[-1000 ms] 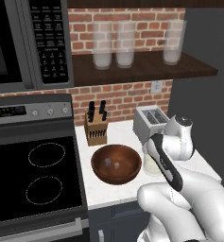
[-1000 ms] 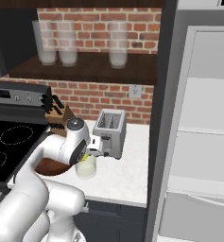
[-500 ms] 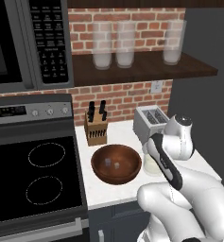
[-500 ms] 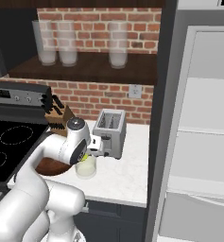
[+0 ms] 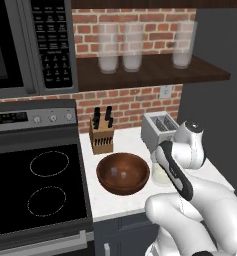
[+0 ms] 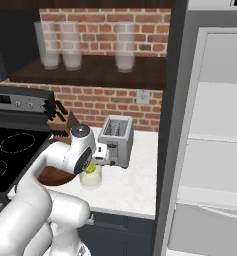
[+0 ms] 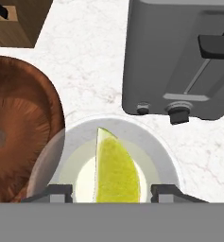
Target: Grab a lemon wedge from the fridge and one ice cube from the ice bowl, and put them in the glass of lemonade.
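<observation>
1. From the left of the arm, the gripper [image 5: 162,167] hangs low over the glass of lemonade [image 5: 161,175], which stands on the worktop [image 5: 121,200] just beside the wooden ice bowl [image 5: 123,172]. Two small pale ice cubes [image 5: 113,172] lie in the bowl. The toaster [image 5: 159,128] stands behind the glass, the knife block [image 5: 101,136] further back. I cannot tell from here how the jaws stand.

2. From the right, the lemon wedge [image 6: 91,168] shows yellow-green at the mouth of the glass, directly under the hand. The fridge [image 6: 210,150] stands open on the right, well apart.

3. Looking down along the hand, the wedge stands between the two fingertips [image 7: 60,193], with a clear gap to each. The jaws are parted and grip nothing. The wedge sits inside the rim of the glass, over the pale drink, its point aimed at the toaster.

4. The step in hand looks like letting the wedge go. To do it well, I would keep the hand centred over the glass, spread the jaws fully, then lift straight up so neither fingertip clips the rim or drags the wedge out. The bowl touches or nearly touches the glass, so any sideways swing risks a nudge. An ice cube comes next.
</observation>
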